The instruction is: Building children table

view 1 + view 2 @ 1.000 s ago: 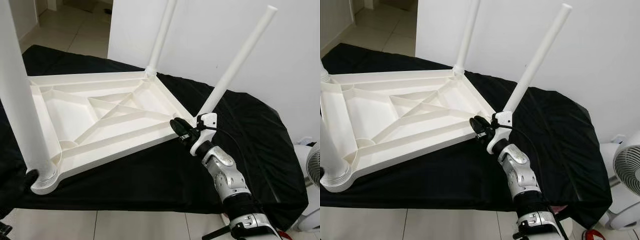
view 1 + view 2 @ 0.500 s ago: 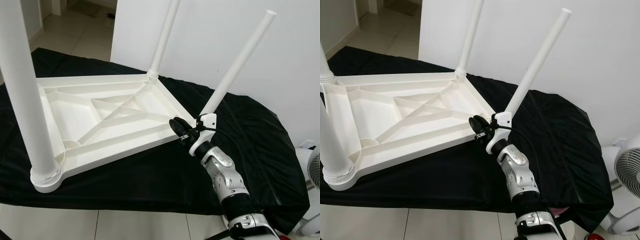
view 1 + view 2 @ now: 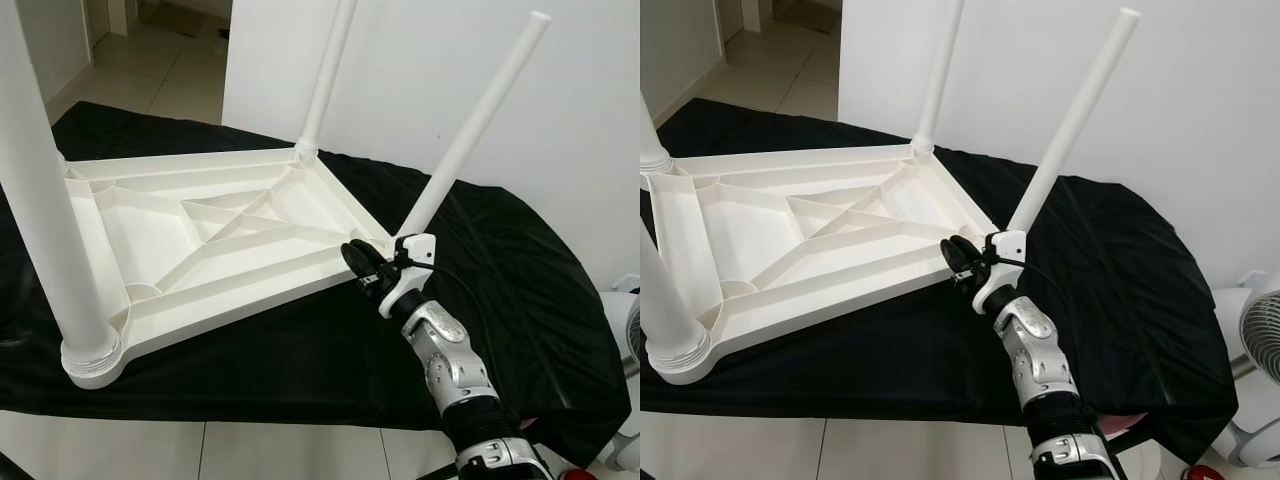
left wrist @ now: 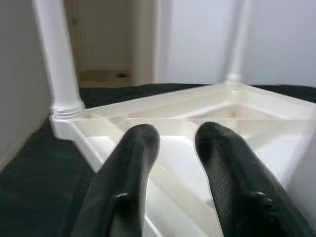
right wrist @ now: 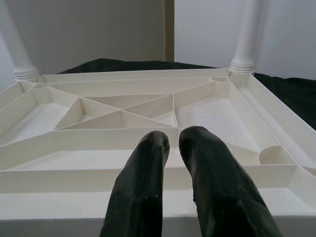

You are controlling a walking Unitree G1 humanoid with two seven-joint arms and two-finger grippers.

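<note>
As before, R tool (image 3: pixel 362 266) at tabletop (image 3: pixel 200 240) edge.

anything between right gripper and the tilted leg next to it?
Nothing loose. In the left eye view the right gripper sits at the tabletop's right corner, and the tilted leg rises right behind its wrist.

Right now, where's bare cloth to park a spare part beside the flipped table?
Free: the black cloth on the robot's right, between the white ribbed plastic tabletop and the cloth's right edge; also the near strip in front of the tabletop's front rim. Crowded: the near right corner, where the right gripper sits at the leaning white leg.
</note>
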